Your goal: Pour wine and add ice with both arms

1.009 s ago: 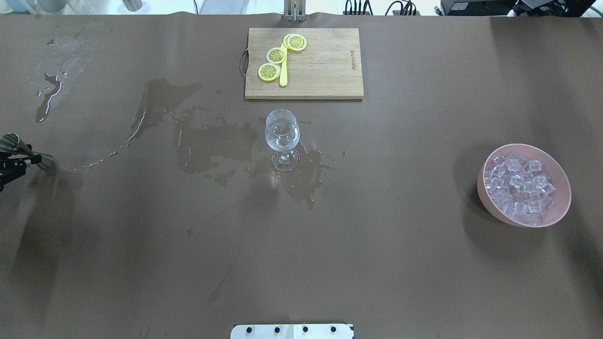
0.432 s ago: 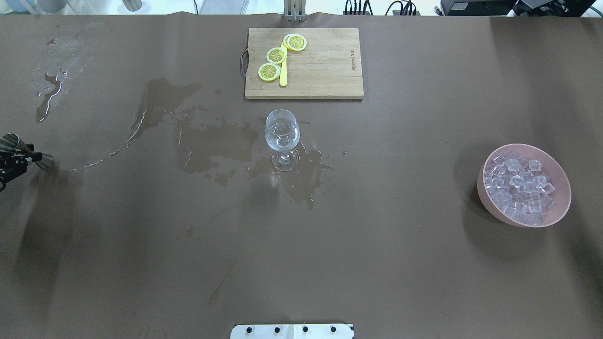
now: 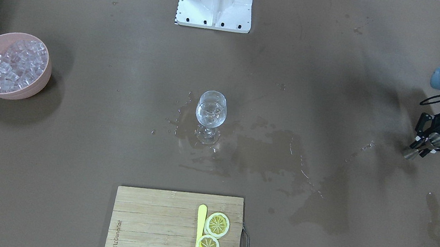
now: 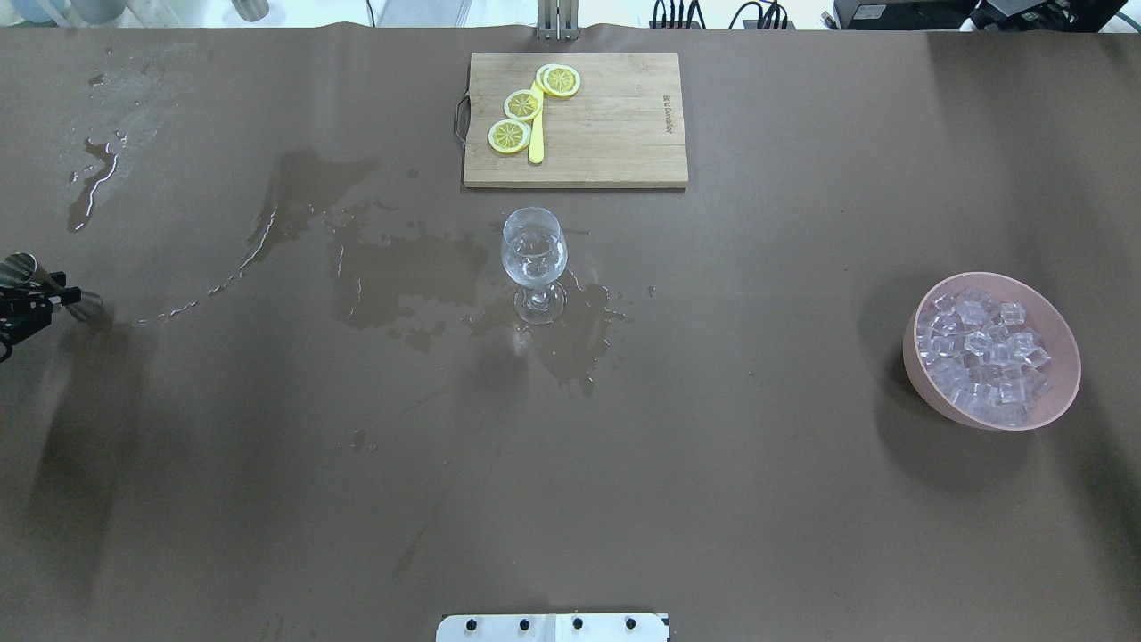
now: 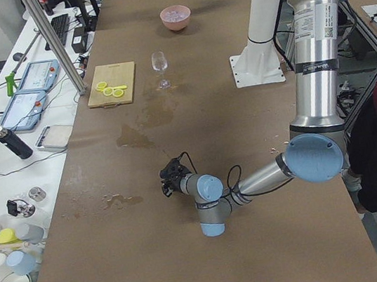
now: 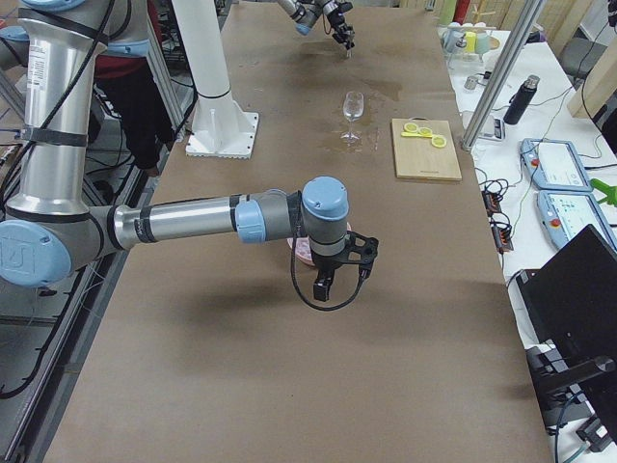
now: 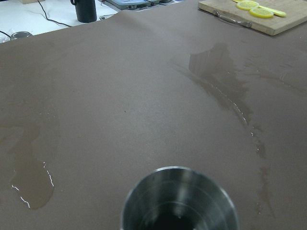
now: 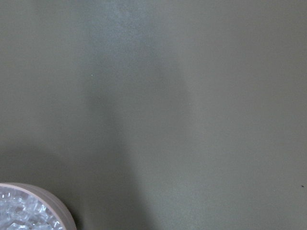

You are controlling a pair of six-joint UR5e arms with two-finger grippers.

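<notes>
A wine glass [image 4: 534, 254] stands mid-table with a small amount of clear wine in it; it also shows in the front view [image 3: 211, 111]. Ice cubes [image 4: 980, 352] fill a pink bowl [image 4: 911, 361] at the right. My left gripper [image 3: 432, 142] is closing on a steel jigger [image 3: 426, 144], tilted, low over the table's far left [image 4: 53, 294]. The jigger's cup [image 7: 180, 201] fills the bottom of the left wrist view. My right gripper [image 6: 337, 275] hangs beside the bowl, seen only in the right side view; it is open.
A wooden cutting board [image 4: 606, 125] with lemon slices [image 4: 523, 105] lies behind the glass. Water puddles [image 4: 401, 267] spread around the glass and to its left. The white mounting bracket [image 4: 553, 627] sits at the near edge.
My left gripper has closed further on the jigger. The glass, the bowl and the board have not moved.
</notes>
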